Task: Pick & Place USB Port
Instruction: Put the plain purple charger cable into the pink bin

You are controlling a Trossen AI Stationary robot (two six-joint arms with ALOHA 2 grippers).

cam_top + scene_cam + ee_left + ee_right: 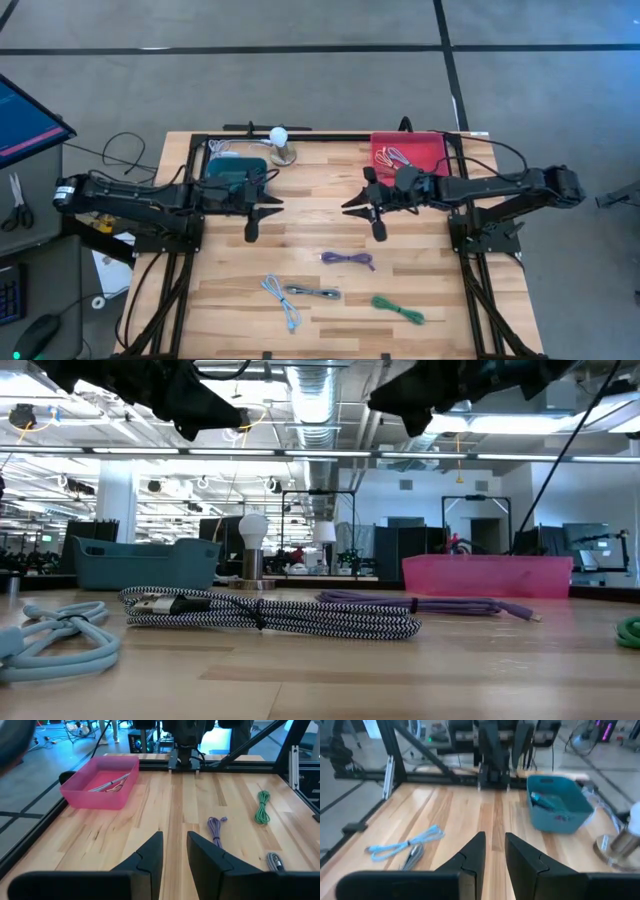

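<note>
Several coiled USB cables lie flat on the wooden table's near half: a purple one [348,260], a light blue one [282,298], a black-and-white braided one [312,292] and a green one [398,308]. My left gripper [265,205] hovers above the table's middle left, pointing toward the right. Its fingers [152,851] stand a little open with nothing between them. My right gripper [358,205] faces it from the middle right. Its fingers [476,850] also stand slightly open, and nothing is between them. Both grippers are well above the cables and on their far side.
A teal bin [236,172] holding something dark stands at the far left. A pink bin [408,153] with pale cable in it stands at the far right. A lamp with a white bulb [281,143] stands between them at the far edge. Bare wood lies under both grippers.
</note>
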